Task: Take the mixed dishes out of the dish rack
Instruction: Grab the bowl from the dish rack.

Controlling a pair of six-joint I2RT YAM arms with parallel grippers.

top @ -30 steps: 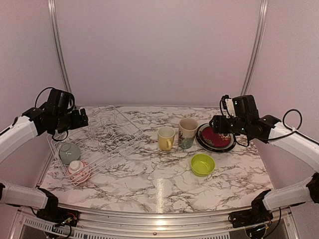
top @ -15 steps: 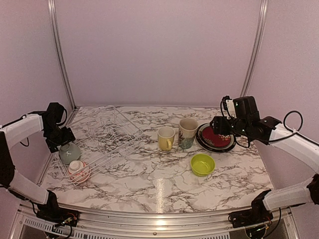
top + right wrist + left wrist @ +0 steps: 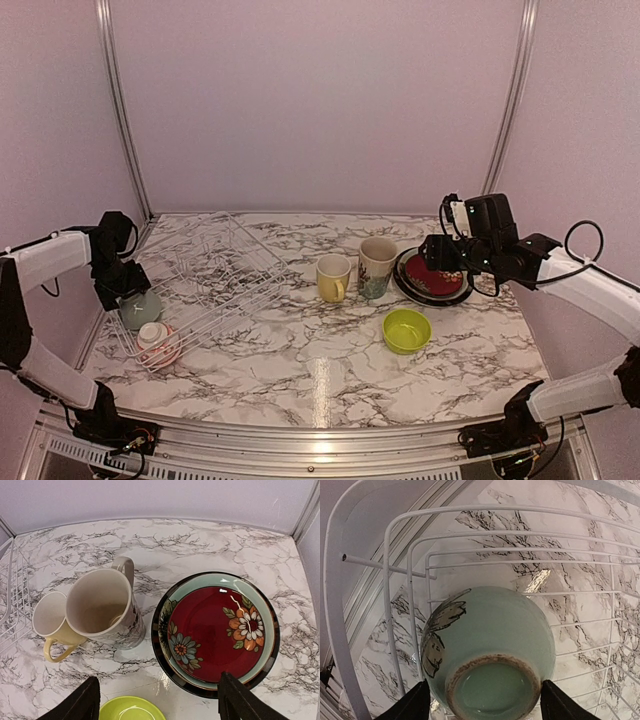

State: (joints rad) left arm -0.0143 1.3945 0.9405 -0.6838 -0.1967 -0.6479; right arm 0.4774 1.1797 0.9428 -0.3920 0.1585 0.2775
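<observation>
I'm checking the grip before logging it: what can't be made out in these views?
Left wrist view: whether the left gripper touches the pale green bowl; the bottom edge cuts both off.
Right wrist view: most of the lime-green bowl, cut off by the bottom edge.
Right wrist view: the plates below the red one, covered by it.
Top view: the red-patterned bowl in the dish rack is too small for detail.

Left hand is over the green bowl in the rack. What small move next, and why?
Probably close the left hand on the pale green bowl before any lift. The bowl sits upside down in the dish rack, foot ring facing the wrist camera, with fingers at both sides; whether they touch it yet I cannot tell.
</observation>
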